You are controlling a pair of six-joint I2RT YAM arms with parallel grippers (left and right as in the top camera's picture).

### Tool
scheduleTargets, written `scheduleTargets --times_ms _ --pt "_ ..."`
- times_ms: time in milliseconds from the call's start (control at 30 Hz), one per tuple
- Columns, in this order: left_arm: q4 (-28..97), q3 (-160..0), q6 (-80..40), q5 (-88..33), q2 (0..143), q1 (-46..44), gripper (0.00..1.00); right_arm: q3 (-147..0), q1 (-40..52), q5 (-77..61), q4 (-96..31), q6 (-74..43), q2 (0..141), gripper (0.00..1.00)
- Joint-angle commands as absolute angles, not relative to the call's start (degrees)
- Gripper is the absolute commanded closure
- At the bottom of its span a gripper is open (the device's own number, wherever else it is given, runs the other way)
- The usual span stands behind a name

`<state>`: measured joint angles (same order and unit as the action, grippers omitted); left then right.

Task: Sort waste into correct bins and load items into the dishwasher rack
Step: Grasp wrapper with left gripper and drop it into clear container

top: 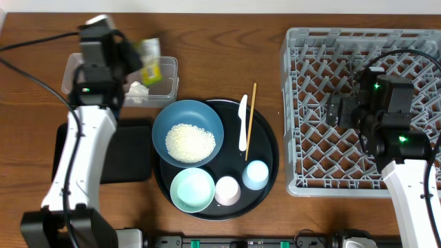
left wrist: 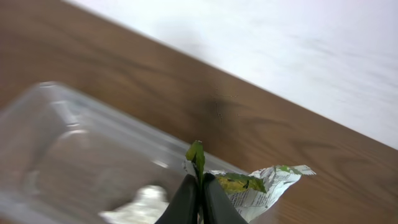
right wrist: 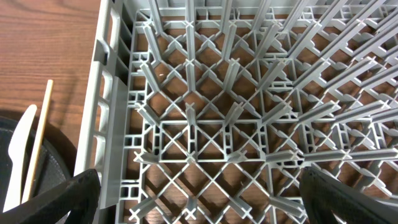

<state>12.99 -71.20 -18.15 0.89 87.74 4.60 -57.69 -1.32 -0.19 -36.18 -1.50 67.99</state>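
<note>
Large square grey dishwasher rack (top: 313,165) at the table's right, lattice of pegs, no dishes seen in it. Right gripper (top: 335,110) above its left half, jaws spread wide, holding nothing.

Round black tray (top: 267,141) at centre, carrying all the tableware. Shallow black rectangular tray (top: 131,155) to its left, partly under the left arm. Clear rectangular tub (top: 165,89) beyond that, near the far left of the table, with a white crumpled wad (top: 138,93) inside.

On the round tray: wide blue bowl (top: 187,114) with a heap of white rice (top: 187,143) in its middle; mint-green bowl (top: 193,191) in front of it; pink cup (top: 227,191) and pale blue cup (top: 255,175) just beside, mouths apparently down. Slim white utensil (top: 242,124) and thin wooden chopstick (top: 251,120) lying side by side on the tray's right, the chopstick's far end reaching past the rim.

Step in hand, by the look of it: binning the snack wrapper (left wrist: 255,186). Left gripper (left wrist: 201,183) pinched tight on one edge of it, raised over the far right part of the clear tub. Next move likely calls for centring over the tub's open interior, perhaps dipping lower, then parting the jaws to let the wrapper fall clear of the rim; light foil may drift or cling to a finger.

Wrapper itself: small, crumpled, yellow-green print on the outside with pale printed lining showing, a green corner poking up between the fingertips, the rest fanning out to the right, hanging free and touching nothing else.
</note>
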Motion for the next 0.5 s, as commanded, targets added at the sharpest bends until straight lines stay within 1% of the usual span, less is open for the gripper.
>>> scheduleTargets --times_ms 0,133,167,233,267,300,333,467 --pt "13.4 -71.6 -17.6 2.6 90.3 7.6 0.94 -58.9 -0.8 0.2 -36.2 -1.6 67.8 0.01" --pt "13.9 -71.6 -17.6 2.6 91.6 8.8 0.94 -58.9 -0.8 0.2 -36.2 -1.6 67.8 0.01" --pt "13.8 -71.6 -17.6 2.6 91.6 8.8 0.87 -58.9 -0.8 0.2 -36.2 -1.6 67.8 0.01" --pt "13.4 -71.6 -15.8 2.6 91.2 8.8 0.46 -58.9 -0.8 0.2 -36.2 -1.6 67.8 0.01" --pt "13.4 -71.6 -14.7 2.6 90.8 8.8 0.33 -58.9 -0.8 0.2 -36.2 -1.6 67.8 0.01" --pt "13.8 -71.6 -14.3 2.6 90.3 8.8 0.16 -58.9 -0.8 0.2 -36.2 -1.6 67.8 0.01" --pt "14.6 -71.6 -14.4 2.2 89.5 8.6 0.02 -58.9 -0.8 0.2 -36.2 -1.6 67.8 0.01" --pt "19.4 -71.6 -14.4 0.3 86.3 5.5 0.02 -58.9 -0.8 0.2 -36.2 -1.6 67.8 0.01"
